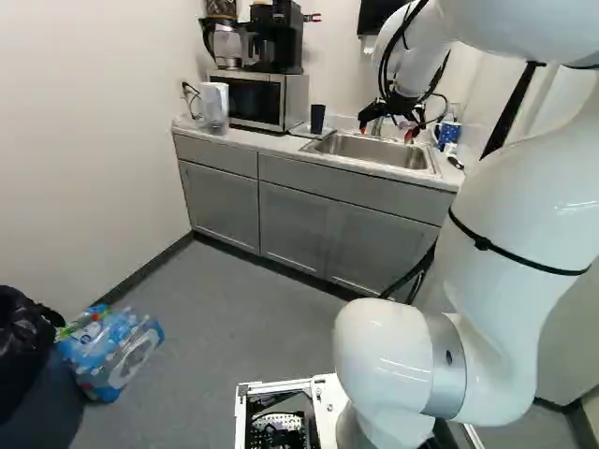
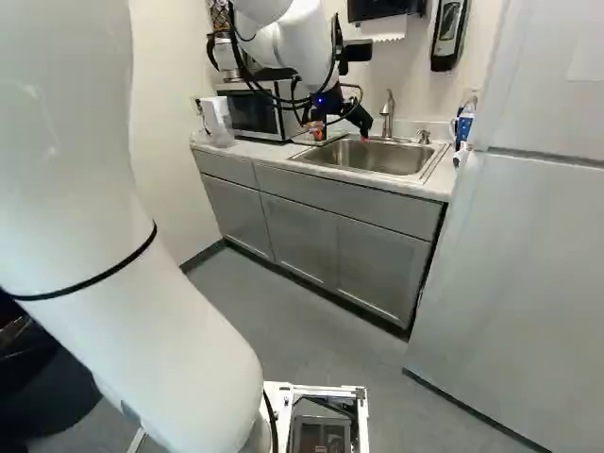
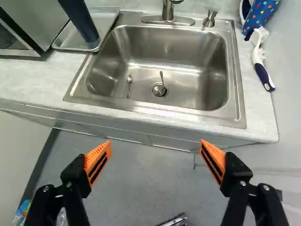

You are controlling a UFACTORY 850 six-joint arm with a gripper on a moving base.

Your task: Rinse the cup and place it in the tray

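Dark cup (image 3: 81,20) is standing in tray (image 3: 109,20), near counter's (image 3: 40,77) back edge. Gripper (image 3: 155,147) is hanging empty, fingers wide apart. Placement is seemingly awaiting only withdrawal; rinsing is remaining unverified.

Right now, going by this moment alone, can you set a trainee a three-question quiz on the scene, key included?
1. Is the end effector open or shut?
2. True or false: the dark cup stands on the tray.
3. Which lies on the counter beside the sink: (a) a sponge, (b) a brush, (c) a plate?

Key: 1 open; 2 true; 3 b.
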